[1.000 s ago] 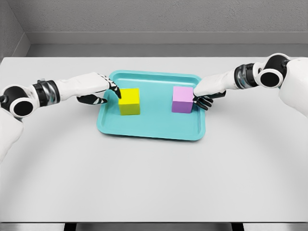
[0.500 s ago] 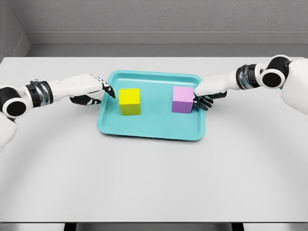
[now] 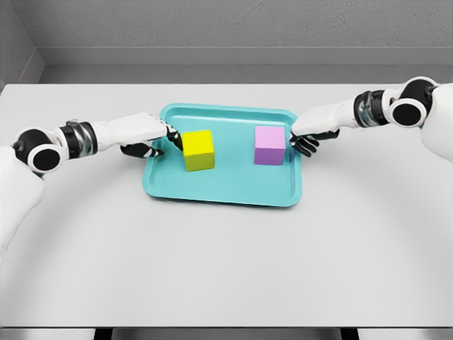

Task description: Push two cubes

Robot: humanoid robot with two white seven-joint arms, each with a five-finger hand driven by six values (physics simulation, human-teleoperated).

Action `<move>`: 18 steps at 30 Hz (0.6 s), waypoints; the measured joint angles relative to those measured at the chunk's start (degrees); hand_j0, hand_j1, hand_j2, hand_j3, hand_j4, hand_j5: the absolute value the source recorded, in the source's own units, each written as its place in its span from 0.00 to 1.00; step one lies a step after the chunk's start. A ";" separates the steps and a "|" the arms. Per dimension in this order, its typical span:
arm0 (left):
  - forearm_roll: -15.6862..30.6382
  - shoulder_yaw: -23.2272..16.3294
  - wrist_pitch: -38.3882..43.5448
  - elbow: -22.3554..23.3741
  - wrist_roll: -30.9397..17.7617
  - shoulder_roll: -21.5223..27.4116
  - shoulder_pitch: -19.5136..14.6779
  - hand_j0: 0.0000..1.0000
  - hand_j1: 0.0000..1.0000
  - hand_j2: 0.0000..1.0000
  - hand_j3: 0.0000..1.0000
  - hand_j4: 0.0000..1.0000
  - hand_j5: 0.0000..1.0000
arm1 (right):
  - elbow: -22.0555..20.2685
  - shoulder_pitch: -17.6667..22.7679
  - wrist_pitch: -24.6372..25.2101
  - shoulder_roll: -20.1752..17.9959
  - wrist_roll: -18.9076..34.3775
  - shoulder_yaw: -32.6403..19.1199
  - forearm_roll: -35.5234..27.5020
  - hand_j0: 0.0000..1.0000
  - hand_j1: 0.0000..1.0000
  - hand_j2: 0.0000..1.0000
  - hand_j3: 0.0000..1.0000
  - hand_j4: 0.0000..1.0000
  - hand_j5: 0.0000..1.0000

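Observation:
A yellow cube (image 3: 199, 149) sits in the left half of a teal tray (image 3: 226, 188), turned slightly askew. A purple cube (image 3: 270, 146) sits in the right half. My left hand (image 3: 164, 139) reaches over the tray's left rim, its dark fingertips touching the yellow cube's left face. My right hand (image 3: 303, 139) hovers at the tray's right rim, just right of the purple cube, a narrow gap between them. Neither hand holds anything; the fingers are loosely extended.
The tray lies on a light grey table (image 3: 226, 269) with a grey wall behind. The table's front edge (image 3: 226, 327) runs along the bottom of the view.
My left hand drew back, then came right again and nudged the yellow cube rightward, rotating it slightly. My right hand pulled a little to the right, off the purple cube.

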 measured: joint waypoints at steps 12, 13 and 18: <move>-0.05 -1.34 0.10 0.05 0.02 -1.37 -0.70 0.60 0.60 0.60 0.60 0.60 0.60 | 4.14 -0.62 0.04 1.75 -0.09 0.39 2.06 0.10 0.10 0.10 0.10 0.10 0.10; -0.09 -1.38 0.07 0.08 0.01 -1.46 -0.70 0.60 0.60 0.60 0.60 0.60 0.60 | 4.31 -0.62 0.04 1.97 -0.10 0.44 2.20 0.10 0.10 0.10 0.10 0.10 0.10; -0.18 -1.52 0.03 0.49 0.00 -2.47 -1.49 0.60 0.60 0.60 0.60 0.60 0.60 | 4.61 -0.97 0.04 3.08 -0.10 0.86 2.55 0.10 0.10 0.10 0.10 0.10 0.10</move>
